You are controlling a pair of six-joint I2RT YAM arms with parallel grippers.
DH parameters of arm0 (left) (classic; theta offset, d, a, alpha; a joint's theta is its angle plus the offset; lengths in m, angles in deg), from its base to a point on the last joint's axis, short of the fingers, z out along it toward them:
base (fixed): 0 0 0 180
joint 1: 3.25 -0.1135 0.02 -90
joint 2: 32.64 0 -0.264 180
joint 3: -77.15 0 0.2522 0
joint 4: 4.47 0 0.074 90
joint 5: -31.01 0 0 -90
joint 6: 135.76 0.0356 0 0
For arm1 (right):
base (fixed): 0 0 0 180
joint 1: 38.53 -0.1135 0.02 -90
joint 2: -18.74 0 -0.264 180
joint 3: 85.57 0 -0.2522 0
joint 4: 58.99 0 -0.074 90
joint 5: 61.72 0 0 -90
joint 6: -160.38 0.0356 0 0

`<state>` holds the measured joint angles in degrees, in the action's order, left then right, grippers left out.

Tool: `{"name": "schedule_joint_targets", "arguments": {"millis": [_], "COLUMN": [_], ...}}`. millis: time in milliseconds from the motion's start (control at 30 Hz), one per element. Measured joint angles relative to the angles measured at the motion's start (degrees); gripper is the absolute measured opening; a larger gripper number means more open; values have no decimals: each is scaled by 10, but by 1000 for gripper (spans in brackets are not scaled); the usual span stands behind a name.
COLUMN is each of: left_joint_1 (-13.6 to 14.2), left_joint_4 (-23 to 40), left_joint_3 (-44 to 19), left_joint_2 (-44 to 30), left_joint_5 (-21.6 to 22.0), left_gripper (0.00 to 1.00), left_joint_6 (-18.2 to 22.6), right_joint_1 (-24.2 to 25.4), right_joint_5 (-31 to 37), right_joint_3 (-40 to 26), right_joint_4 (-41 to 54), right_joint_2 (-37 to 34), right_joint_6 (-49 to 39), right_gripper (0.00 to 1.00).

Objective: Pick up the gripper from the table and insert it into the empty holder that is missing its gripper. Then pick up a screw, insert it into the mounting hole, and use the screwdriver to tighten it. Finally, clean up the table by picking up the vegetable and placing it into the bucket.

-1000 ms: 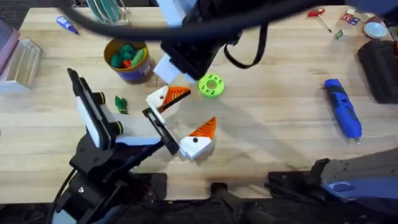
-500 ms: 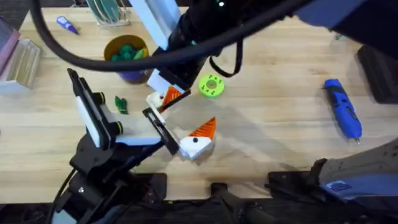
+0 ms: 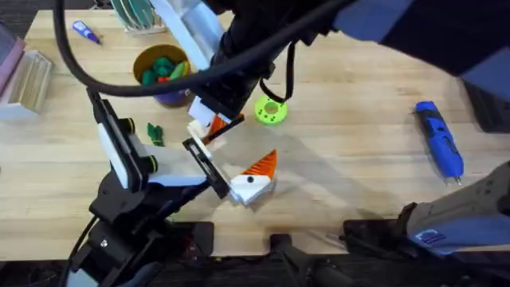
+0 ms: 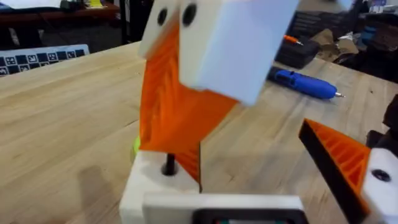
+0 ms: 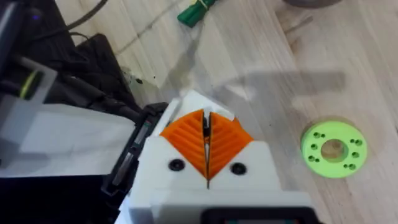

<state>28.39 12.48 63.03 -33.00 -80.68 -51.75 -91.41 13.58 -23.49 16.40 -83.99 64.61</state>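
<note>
Over the holder, the right hand is closed, apparently on the gripper, insertion unfinished; left hand fingers stand apart; screw, screwdriver and vegetable steps remain

Pale wooden worktop, plank-grained. The bucket stands toward the far left, toy pieces inside. The vegetable lies on bare wood nearer the left arm. Lime-green disc sits mid-worktop. The screwdriver lies well apart at the right, bit pointing toward the near edge. Small blue-handled tool at the far-left corner.
</note>
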Motion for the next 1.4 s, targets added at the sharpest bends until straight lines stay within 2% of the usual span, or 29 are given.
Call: {"name": "schedule_joint_targets", "arguments": {"millis": [1067, 1233, 1400], "left_joint_1": [0, 0, 0], "left_joint_4": [0, 0, 0], "left_joint_3": [0, 0, 0], "left_joint_2": [0, 0, 0], "left_joint_5": [-1, -2, -2], "left_gripper": [985, 985, 985], "left_joint_6": [-3, -2, -3], "right_joint_1": [-6, -7, -9], "right_joint_5": [-2, -3, -2], "right_joint_3": [-3, -3, -3], "right_joint_4": [-3, -3, -4], "right_joint_2": [-15, -15, -15], "right_joint_6": [2, 7, 9], "right_gripper": [9, 177, 483]}}
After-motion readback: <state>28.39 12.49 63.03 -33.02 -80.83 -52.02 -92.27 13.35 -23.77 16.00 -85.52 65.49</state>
